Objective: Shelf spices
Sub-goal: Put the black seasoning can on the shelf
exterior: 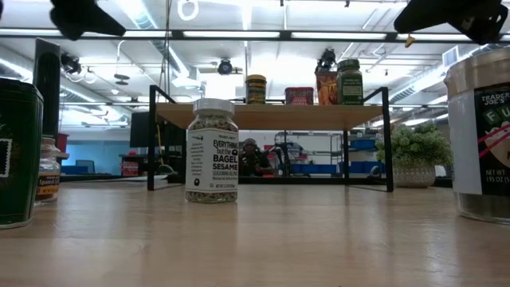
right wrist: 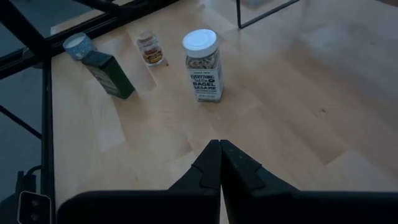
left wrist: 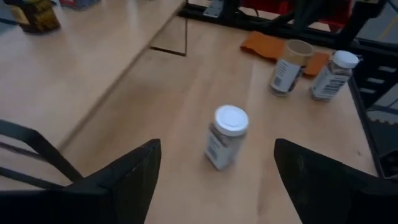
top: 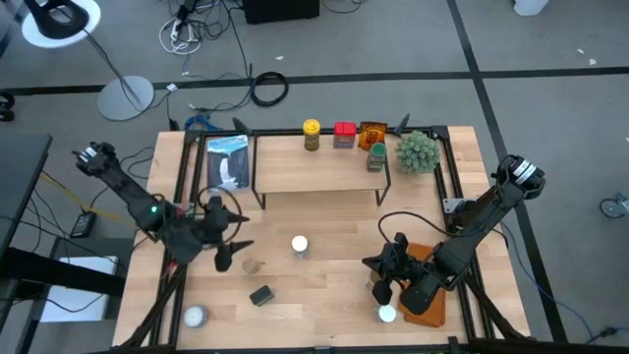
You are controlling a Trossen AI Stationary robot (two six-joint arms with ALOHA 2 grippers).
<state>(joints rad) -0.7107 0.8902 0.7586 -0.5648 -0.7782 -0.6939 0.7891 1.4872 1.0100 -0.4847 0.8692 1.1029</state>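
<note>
Pale wood-grain table (top: pixel 324 295), smooth, with black metal framing along its edges. The shelf (top: pixel 314 162) is a flat light-wood board on thin black legs at the far side. On it stand a yellow-lidded jar (top: pixel 312 135), a squat red box (top: pixel 344 134), an orange-brown jar (top: pixel 372 133) and a green-lidded jar (top: pixel 376 157); a printed card (top: pixel 227 160) lies on the table just left of it.

My left gripper (left wrist: pixel 214 180) hangs spread wide over the table's left half, holding nothing. Just ahead of it stands the white-lidded sesame jar (left wrist: pixel 225 137), clear and cylindrical, full of speckled seasoning, mid-table, apart from my fingers (left wrist: pixel 134 171).

My right gripper (right wrist: pixel 220 163) is pinched fully together, empty, over the right front near the orange folded cloth (top: pixel 428 295) and another white-lidded jar (top: pixel 386 314).

Dark rectangular tin (top: pixel 260 295), small brown-lidded jar (top: pixel 252 265) and pale round-lidded container (top: pixel 195 316) sit front left. Spiky green plant (top: pixel 417 150) stands right of the shelf.
</note>
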